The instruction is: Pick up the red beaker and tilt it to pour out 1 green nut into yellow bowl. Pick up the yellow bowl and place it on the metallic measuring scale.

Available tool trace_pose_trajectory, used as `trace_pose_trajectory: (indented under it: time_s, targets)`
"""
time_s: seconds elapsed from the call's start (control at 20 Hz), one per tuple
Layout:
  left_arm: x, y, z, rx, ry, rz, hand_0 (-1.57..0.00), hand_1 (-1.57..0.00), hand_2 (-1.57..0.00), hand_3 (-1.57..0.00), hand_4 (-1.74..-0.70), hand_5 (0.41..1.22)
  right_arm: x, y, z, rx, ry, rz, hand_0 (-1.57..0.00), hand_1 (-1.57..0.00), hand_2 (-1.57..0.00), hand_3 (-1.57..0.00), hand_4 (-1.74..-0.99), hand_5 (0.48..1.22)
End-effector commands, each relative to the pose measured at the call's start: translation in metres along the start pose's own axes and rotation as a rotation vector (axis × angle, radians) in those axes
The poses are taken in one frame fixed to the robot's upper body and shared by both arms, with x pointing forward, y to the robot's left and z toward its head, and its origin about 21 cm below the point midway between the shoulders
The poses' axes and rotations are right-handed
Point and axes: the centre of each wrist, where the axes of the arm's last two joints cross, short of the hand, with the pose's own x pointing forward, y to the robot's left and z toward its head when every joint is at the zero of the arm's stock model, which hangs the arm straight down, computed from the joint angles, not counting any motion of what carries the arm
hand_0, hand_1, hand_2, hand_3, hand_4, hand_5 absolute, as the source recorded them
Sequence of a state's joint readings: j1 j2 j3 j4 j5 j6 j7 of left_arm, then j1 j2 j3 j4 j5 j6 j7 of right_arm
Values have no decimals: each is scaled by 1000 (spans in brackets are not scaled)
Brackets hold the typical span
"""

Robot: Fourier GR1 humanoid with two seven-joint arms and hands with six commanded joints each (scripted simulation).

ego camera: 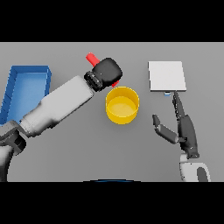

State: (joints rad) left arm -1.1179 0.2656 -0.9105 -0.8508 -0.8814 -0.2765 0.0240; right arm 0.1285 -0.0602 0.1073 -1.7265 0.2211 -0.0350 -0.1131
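No words or labels can be read on anything. The red beaker (92,58) is gripped by the left hand (106,72), whose dark fingers are curled round it, so most of the beaker is hidden; it seems to be tipped over the far rim of the yellow bowl (122,105). The bowl is round and smooth, and is set on the grey table (70,144). The right hand (183,128) is held open, fingers straight, just before the flat, square, pale scale (166,75). A blue tray (25,89) with low walls is seen at the left.
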Motion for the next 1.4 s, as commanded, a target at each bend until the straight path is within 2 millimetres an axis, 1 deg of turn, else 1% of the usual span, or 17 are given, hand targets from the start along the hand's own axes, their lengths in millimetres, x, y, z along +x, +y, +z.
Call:
trace_pose_trajectory:
  time_s: [0.0,0.1,0.3,0.35,0.4,0.45,0.6,0.65,0.7,0.85,0.9,1.0,1.1,1.2,1.25,1.3,1.35]
  targets:
    - [0,3,-1,-21,-2,-49,-1571,-1571,-1571,-1571,-1715,1219,-2,-2,1,-3,1,15,1,1,1,1,-1193,649]
    - [7,6,-5,-55,7,-142,-1571,-1571,-1571,-1571,-1725,1219,-1,0,-3,7,-12,16,1,1,1,1,-1193,648]
    - [8,12,-9,-88,-9,-302,-1571,-1571,-1571,-1571,-1734,1220,3,-1,-4,-13,0,23,1,1,1,1,-1179,635]
    - [10,7,-10,-89,-23,-341,-1571,-1571,-1571,-1571,-1735,1220,2,2,-4,-14,-11,14,1,1,1,1,-1180,630]
    - [15,7,-12,-91,-45,-381,-1571,-1571,-1571,-1571,-1735,1221,1,1,-3,-12,-7,14,1,1,1,1,-1179,627]
    - [17,13,-13,-85,-46,-440,-1571,-1571,-1571,-1571,-1735,1221,1,0,0,-7,-12,22,1,1,1,1,-1169,624]
    - [22,15,-17,-95,-59,-566,-1571,-1571,-1571,-1571,-1735,1221,1,0,-3,-8,-6,13,1,1,1,1,-1165,626]
    - [25,20,-19,-93,-61,-604,-1571,-1571,-1571,-1571,-1734,1221,1,1,-5,-15,-4,21,1,1,1,1,-1162,627]
    - [28,20,-20,-94,-64,-636,-1571,-1571,-1571,-1571,-1734,1221,2,4,-4,-13,-2,31,1,1,1,1,-1153,627]
    - [33,23,-23,-107,-71,-717,-1571,-1571,-1571,-1571,-1730,1221,2,-1,0,-17,-10,45,1,1,1,1,-1161,634]
    - [38,22,-25,-109,-74,-745,-1571,-1571,-1571,-1571,-1727,1221,2,1,-2,-20,-6,55,1,1,1,1,-1160,635]
    - [40,28,-25,-105,-86,-791,-1571,-1571,-1571,-1571,-1722,1221,3,-1,-4,-27,-6,45,1,1,1,1,-1154,634]
    - [42,36,-25,-99,-97,-817,-1571,-1571,-1571,-1571,-1720,1221,1,-4,0,-24,-5,44,1,1,1,1,-1154,635]
    - [30,52,-23,-109,-93,-854,-1571,-1571,-1571,-1571,-1721,1221,0,1,1,-20,-11,22,1,1,1,1,-1153,636]
    - [22,67,-22,-100,-68,-856,-1571,-1571,-1571,-1571,-1721,1221,-1,3,0,-15,-12,12,1,1,1,1,-1157,638]
    - [14,77,-21,-75,-27,-880,-1571,-1571,-1571,-1571,-1721,1221,2,4,0,-12,-18,9,1,1,1,1,-1147,642]
    - [0,89,-18,-65,16,-911,-1571,-1571,-1571,-1571,-1722,1221,-3,1,0,-9,-11,15,1,1,1,1,-1150,649]
